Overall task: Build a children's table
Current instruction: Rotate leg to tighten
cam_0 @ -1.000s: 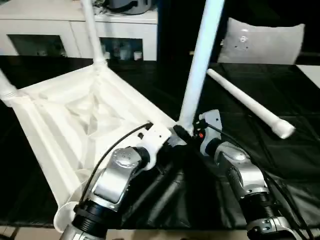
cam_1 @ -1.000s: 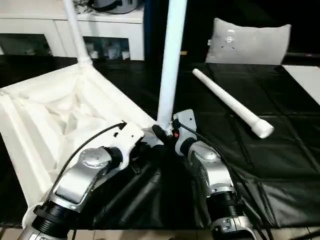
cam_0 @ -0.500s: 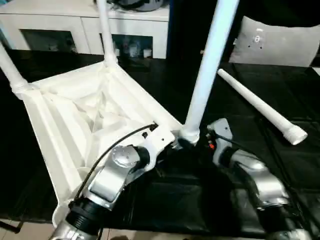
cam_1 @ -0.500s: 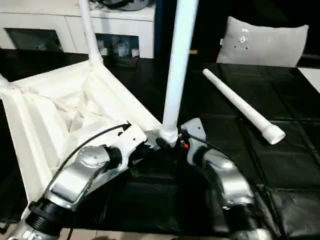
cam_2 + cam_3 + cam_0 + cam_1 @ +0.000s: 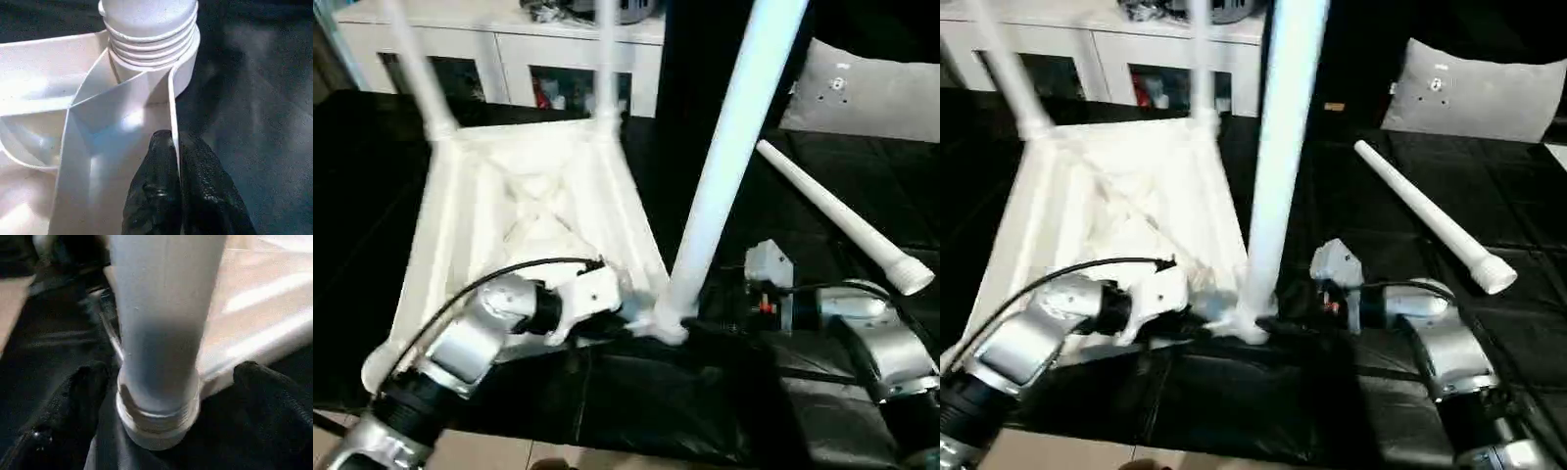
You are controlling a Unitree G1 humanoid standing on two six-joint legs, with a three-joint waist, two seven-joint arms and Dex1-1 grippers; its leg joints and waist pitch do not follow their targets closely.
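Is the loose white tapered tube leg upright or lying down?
Lying down: the loose white tapered tube leg rests flat on the black surface.

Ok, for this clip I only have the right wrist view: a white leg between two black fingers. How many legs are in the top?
Observer: Two far legs stand in the far corner sockets of the top. The near leg, the one in your view, stands upright at the near corner. A fourth leg lies loose on the black table, on the robot's right.
Operator: What is the left gripper doing?
Observer: The left gripper is shut on the top's thin rim wall, right beside the near leg's socket.
Operator: Is that leg fully in?
Observer: The left wrist view shows ridged rings at its base above the socket. I can't tell whether it is fully seated.
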